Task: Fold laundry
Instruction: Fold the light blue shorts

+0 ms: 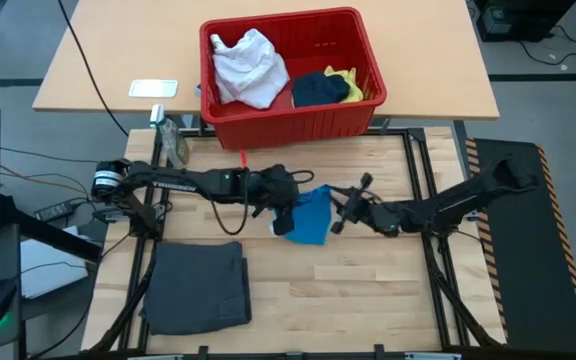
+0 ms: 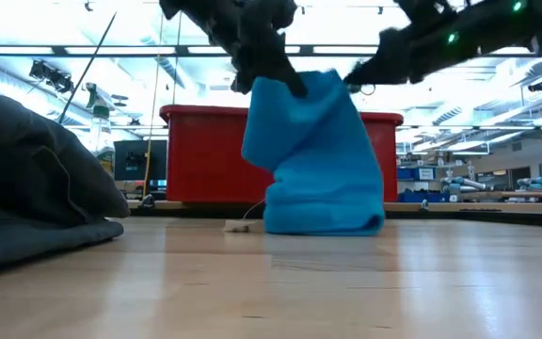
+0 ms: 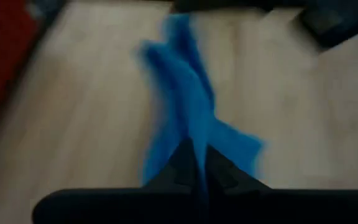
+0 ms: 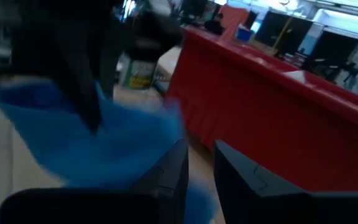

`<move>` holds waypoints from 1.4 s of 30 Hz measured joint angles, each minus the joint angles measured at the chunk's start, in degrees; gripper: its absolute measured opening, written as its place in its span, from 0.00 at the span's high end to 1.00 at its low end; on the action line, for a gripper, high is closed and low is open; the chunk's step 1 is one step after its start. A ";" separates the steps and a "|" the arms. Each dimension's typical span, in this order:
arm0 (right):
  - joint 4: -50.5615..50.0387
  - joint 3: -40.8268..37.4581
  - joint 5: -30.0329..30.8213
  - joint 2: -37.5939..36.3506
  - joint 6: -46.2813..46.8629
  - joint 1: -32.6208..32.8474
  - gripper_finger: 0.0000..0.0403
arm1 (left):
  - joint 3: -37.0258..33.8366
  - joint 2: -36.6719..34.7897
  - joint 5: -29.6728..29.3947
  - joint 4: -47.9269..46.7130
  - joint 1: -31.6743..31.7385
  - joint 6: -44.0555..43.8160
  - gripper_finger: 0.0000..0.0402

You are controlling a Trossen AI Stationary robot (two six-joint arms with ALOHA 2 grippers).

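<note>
Cloth already folded sits at the near left of the table (image 1: pixel 368 300): a dark grey garment (image 1: pixel 197 287), lying flat and well apart from the action. Moving right, the left gripper (image 1: pixel 284 208) is above the table's middle with its fingers pinched tight on a top corner of the bright blue garment (image 1: pixel 311 216), which hangs from it like a tent, its lower edge resting on the wood. Just beside it, the right gripper (image 1: pixel 343 212) reaches in toward the other upper corner; its wrist camera shows the fingers a little parted with blue cloth at them, though I cannot tell if they truly have hold of it. Behind, the red basket (image 1: pixel 298 125) holds the white garment (image 1: pixel 248 68), the dark navy one (image 1: pixel 318 90) and a bit of yellow (image 1: pixel 348 84).

My worry: if the right gripper has only a thin edge, any spreading pull could slip the cloth free and leave it bunched. The two grippers are also close enough to knock together.

No writing is readable anywhere.
</note>
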 joint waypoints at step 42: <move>-1.87 1.70 -26.64 30.94 3.14 -1.60 0.52 | -15.72 3.37 -19.67 9.53 -21.26 -13.67 0.68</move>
